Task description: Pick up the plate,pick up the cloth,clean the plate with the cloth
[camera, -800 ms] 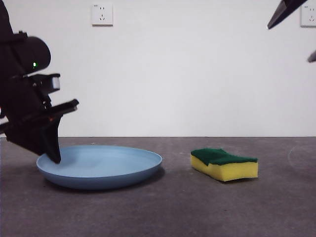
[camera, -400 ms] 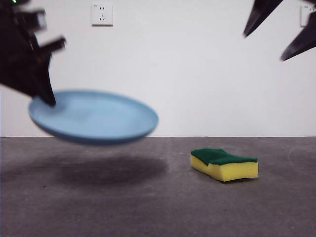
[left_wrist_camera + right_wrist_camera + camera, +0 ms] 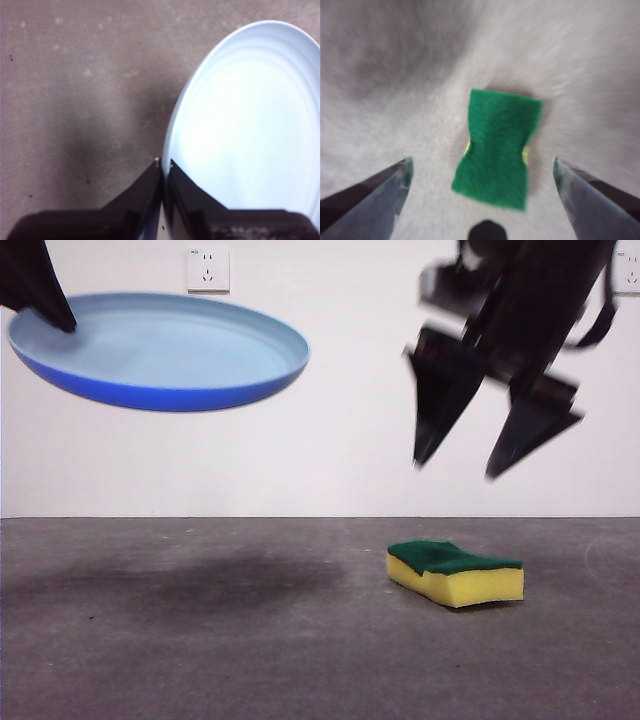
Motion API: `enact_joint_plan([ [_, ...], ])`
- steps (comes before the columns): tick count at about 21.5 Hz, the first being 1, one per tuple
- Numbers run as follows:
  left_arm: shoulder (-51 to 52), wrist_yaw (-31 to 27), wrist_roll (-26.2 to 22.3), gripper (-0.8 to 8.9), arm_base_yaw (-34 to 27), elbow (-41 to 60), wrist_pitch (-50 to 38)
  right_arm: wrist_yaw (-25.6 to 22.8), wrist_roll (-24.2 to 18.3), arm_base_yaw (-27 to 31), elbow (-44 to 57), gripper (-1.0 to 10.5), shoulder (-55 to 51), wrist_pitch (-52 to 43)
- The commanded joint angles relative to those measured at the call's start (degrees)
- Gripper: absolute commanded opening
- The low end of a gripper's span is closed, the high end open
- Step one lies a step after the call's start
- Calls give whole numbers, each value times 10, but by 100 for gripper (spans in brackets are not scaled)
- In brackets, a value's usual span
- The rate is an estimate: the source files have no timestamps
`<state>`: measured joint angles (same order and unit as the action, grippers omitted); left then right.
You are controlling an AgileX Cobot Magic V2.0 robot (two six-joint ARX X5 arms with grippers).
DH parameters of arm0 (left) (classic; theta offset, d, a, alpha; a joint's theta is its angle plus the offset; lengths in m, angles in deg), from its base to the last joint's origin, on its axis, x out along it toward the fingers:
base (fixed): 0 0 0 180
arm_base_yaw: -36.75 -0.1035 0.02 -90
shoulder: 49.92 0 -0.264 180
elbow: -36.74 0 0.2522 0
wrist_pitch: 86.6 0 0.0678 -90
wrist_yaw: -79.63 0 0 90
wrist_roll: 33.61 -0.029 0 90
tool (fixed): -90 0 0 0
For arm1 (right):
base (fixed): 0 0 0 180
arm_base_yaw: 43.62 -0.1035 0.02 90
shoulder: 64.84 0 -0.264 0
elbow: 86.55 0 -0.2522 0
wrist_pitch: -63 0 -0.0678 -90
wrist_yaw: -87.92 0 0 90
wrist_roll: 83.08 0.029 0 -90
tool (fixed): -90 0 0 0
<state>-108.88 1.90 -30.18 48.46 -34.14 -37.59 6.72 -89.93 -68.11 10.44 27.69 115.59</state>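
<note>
The light blue plate (image 3: 160, 350) hangs high above the table at the upper left, tilted slightly. My left gripper (image 3: 55, 318) is shut on its left rim; in the left wrist view the jaws pinch the plate (image 3: 245, 125) at its edge, my left gripper (image 3: 163, 165) closed there. The cloth (image 3: 455, 572), a yellow sponge with a green top, lies on the table at the right. My right gripper (image 3: 455, 468) hovers open above it. In the right wrist view the cloth (image 3: 497, 147) lies green face up between the spread jaws of my right gripper (image 3: 482, 167).
The dark grey table (image 3: 250, 660) carries the plate's shadow at the left. A white wall with a socket (image 3: 207, 268) stands behind.
The left gripper has lifted the plate from the table to high at the upper left. The right gripper has come down from the top right corner to above the cloth.
</note>
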Motion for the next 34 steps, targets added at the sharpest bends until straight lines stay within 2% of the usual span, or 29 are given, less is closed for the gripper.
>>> enact_joint_plan([
  [1, 7, 1, -5, -8, 2, 0, 9, -2, -5, -5, 1, 468, 43, -15],
  [7, 7, 1, -5, -8, 2, 0, 24, -4, -5, -8, 1, 464, 118, -29],
  [11, 7, 1, -5, -8, 2, 0, 26, -4, -6, -8, 1, 285, 132, -39],
  [17, 7, 0, -5, -8, 2, 0, 26, -4, -31, -7, 1, -8, 134, -33],
  [21, 6, -3, -5, -8, 2, 0, 25, -2, -30, -7, 1, -12, 129, -28],
  [26, -31, -39, -5, -8, 9, 0, 12, 3, 19, -26, -3, -12, 18, -24],
  [29, -71, -43, 2, -8, 23, 0, -3, 3, 37, -59, -3, -12, -78, -32],
  [31, -90, -43, 24, -8, 45, 0, -11, 3, 49, -89, -3, -13, -126, -50],
  [34, -95, -43, 44, -8, 90, 0, -17, -2, 60, -139, -3, -13, -143, -81],
])
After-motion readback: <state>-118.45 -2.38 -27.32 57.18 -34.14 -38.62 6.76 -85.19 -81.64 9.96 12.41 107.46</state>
